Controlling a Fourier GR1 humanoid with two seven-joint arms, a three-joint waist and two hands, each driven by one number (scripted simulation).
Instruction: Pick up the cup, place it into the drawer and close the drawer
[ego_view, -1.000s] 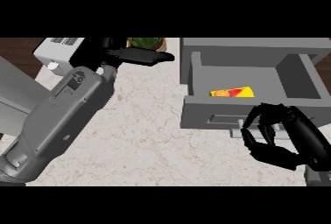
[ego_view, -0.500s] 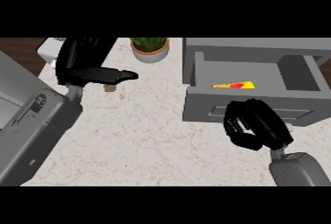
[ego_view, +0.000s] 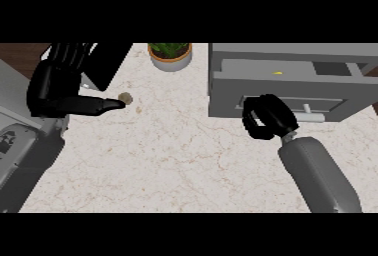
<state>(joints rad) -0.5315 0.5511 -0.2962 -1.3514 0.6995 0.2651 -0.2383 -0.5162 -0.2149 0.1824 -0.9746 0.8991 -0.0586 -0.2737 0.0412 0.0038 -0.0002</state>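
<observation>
At grey box drawer (ego_view: 229, 100) front, black right hand (ego_view: 269, 117) sat curled, empty; drawer looked free-sliding, so flat face was the push point.

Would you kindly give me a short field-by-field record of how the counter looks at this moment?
counter: pale marble top
drawer: grey, open only slightly
yellow speck: inside the drawer, too small to identify
right hand: fingers curled, against the drawer's front
left hand: open, at the view's left, holding nothing
potted plant: far edge of the counter
</observation>
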